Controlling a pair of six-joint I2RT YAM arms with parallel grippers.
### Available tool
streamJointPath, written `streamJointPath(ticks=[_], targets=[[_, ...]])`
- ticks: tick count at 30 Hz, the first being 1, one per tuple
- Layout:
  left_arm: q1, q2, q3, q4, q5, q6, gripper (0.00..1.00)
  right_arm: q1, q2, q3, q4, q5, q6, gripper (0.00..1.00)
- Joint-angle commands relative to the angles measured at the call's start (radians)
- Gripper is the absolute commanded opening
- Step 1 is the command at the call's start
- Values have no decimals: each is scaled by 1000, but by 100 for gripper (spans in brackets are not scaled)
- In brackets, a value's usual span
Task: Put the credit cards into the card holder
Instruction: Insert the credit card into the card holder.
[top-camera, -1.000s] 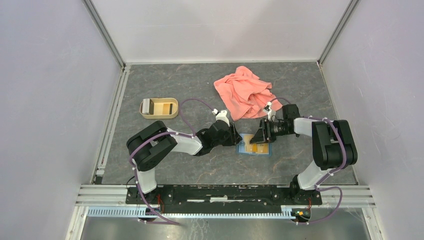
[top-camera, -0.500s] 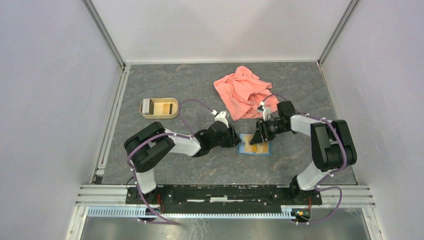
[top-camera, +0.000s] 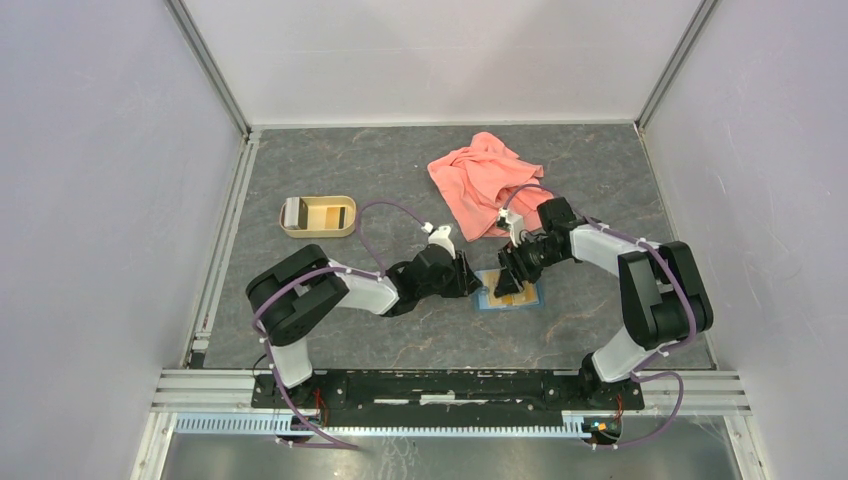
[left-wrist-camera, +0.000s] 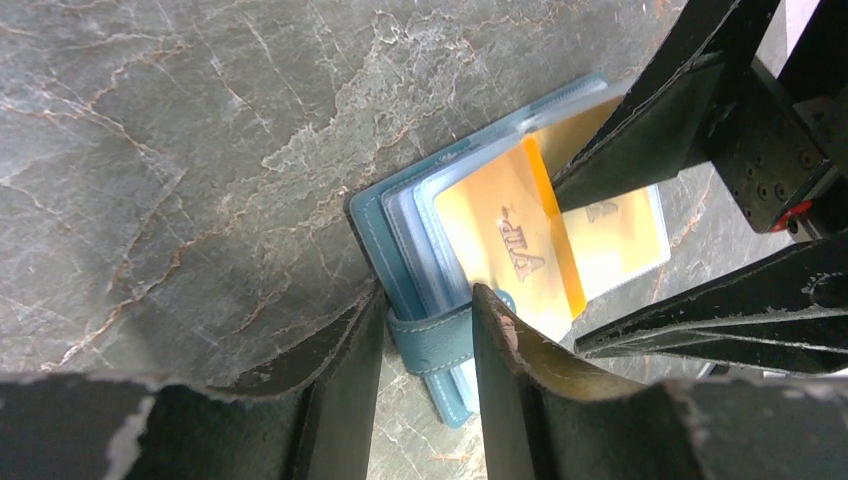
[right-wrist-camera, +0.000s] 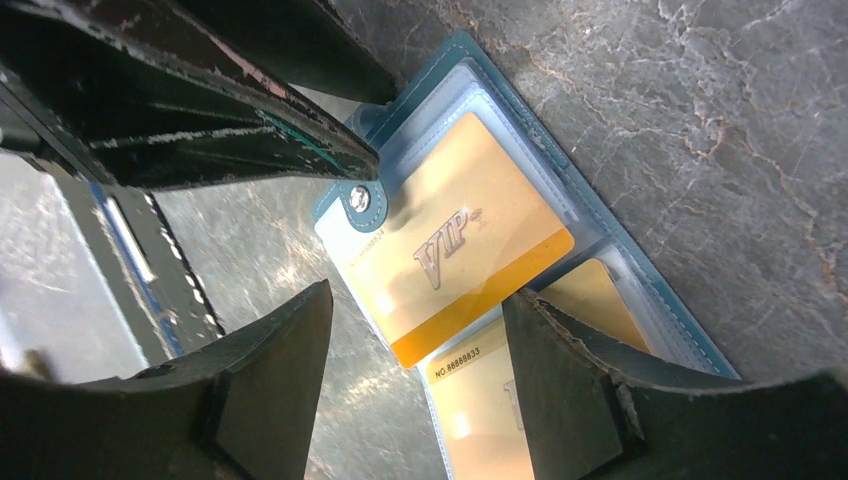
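Orange card (right-wrist-camera: 450, 250) embossed "VIP" lies between right gripper's (right-wrist-camera: 415, 295) spread fingers; left gripper (left-wrist-camera: 428, 300) pinches card holder's (left-wrist-camera: 432, 340) strap.

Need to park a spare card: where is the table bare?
Bare table lies between the tan tray and pink cloth, and along the near edge between the arm bases. Crowded: the card holder, where left arm and right arm meet.
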Motion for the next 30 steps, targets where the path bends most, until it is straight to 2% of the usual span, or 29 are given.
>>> streamJointPath(ticks=[1,11,16,25,27,28,29,30], targets=[[-12,-3,-45,-131,21,35,46,4,-50,32,-68,83,-194,72],[-11,-60,-84,-79,24,40,46,7,-68,54,-124,76,-319,75],[-11,-95,-111,-43,28,50,46,7,-109,61,-119,148,-372,78],[-12,-263,-225,86,-27,116,47,8,-162,62,-111,155,-431,82],[-12,-320,-250,90,-57,145,47,8,-213,50,-63,194,-421,79],[-12,-368,-263,89,-75,162,47,8,-245,34,-19,227,-401,73],[-12,-394,-280,90,-101,183,48,8,-273,14,24,253,-379,62],[-12,-445,-304,99,-126,202,48,7,-303,-6,73,280,-361,58]])
